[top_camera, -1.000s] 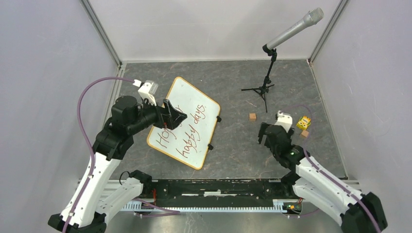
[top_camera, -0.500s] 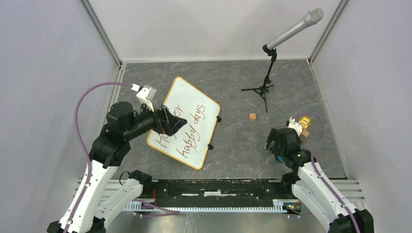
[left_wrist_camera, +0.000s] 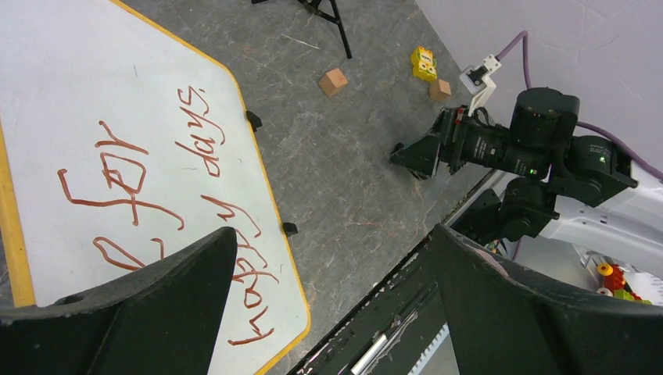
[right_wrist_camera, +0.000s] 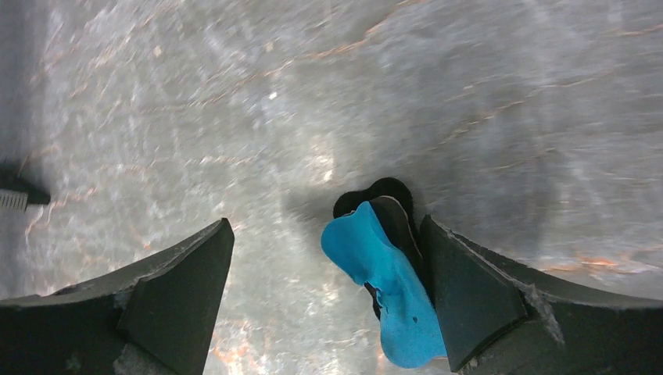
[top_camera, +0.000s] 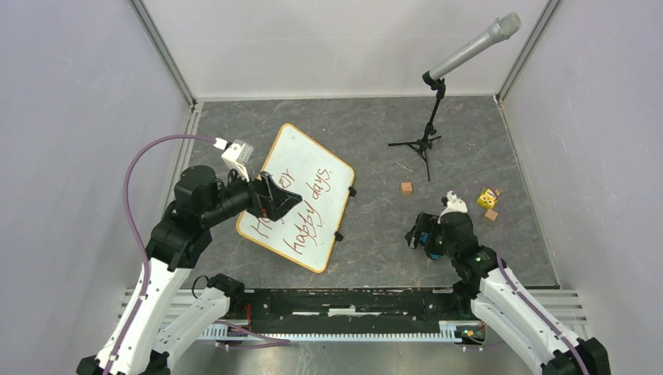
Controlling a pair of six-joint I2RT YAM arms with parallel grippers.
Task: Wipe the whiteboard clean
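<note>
The whiteboard (orange-tan frame) bears red-brown handwriting

Table is carrying one whiteboard, which is wearing two black clips. One microphone is standing on one tripod stand. Two small wooden cubes and one yellow toy block are lying out. One blue-and-black eraser pad is showing. Two arms are sitting at the near edge, each bearing one gripper: left gripper, right gripper.
</note>
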